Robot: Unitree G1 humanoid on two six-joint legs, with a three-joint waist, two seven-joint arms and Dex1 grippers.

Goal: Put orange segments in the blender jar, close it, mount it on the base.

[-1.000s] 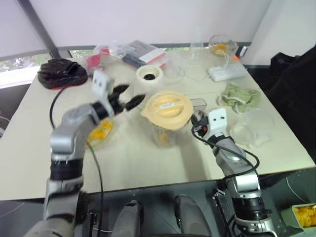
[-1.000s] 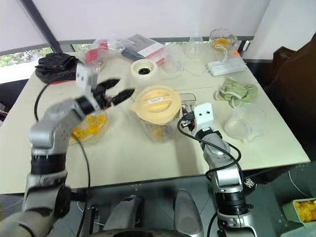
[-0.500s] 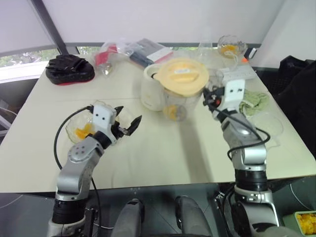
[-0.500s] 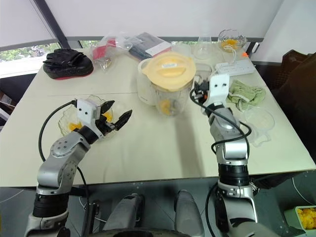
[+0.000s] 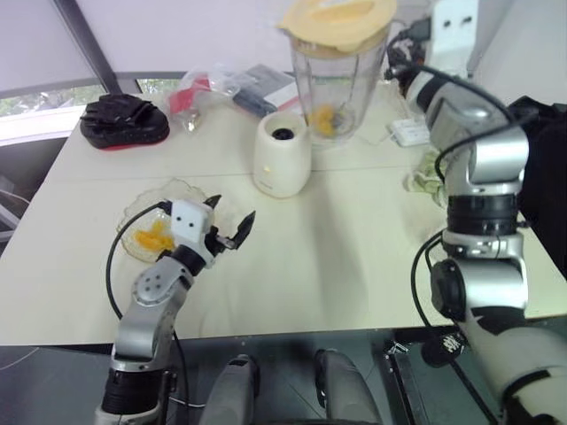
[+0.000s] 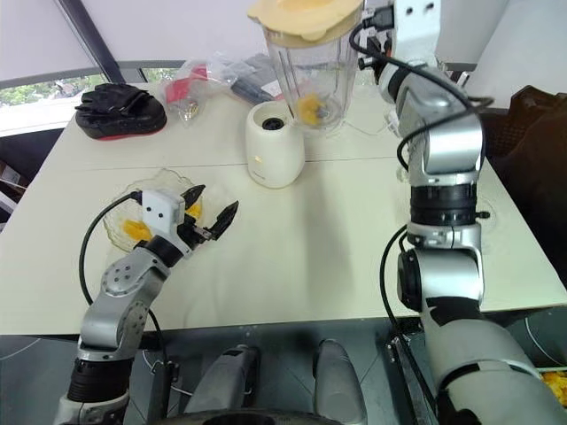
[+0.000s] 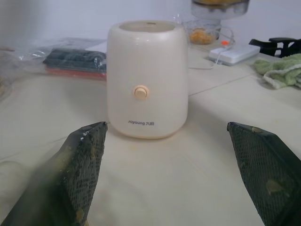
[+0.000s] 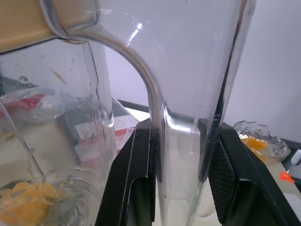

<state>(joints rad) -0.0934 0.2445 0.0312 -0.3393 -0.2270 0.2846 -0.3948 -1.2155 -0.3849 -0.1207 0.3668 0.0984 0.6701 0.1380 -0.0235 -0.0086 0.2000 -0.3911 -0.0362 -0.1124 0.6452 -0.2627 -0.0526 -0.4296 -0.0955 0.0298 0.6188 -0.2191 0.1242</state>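
The right pincer (image 8: 181, 188) is clamped on the handle of the blender jar (image 6: 306, 75), its two black fingers (image 8: 129, 183) pressed to either side of the clear handle, and it holds the jar up in the air above and a little behind the base (image 6: 275, 144). The jar is upright, with the flat cream-yellow lid (image 6: 304, 18) seated on its mouth, and a few orange segments (image 6: 307, 110) lie at its bottom.

The base stands on the tabletop (image 6: 319, 257), cream-white, with its dark socket open on top and a small round knob (image 7: 139, 92) on the side facing the left arm.

The left pincer (image 6: 208, 212) hangs low over the tabletop with its fingers spread wide and nothing between them, pointing toward the base but well apart from it. Just beside it sits a shallow glass dish (image 5: 142, 212) with more orange pieces in it.

Farther back on the tabletop are a black glove (image 6: 120, 106), some plastic bags (image 6: 199, 80), a white power strip (image 5: 409, 131) and a green cloth (image 7: 282, 68). A small glass bowl (image 8: 263, 143) of orange pieces stands near the far edge.
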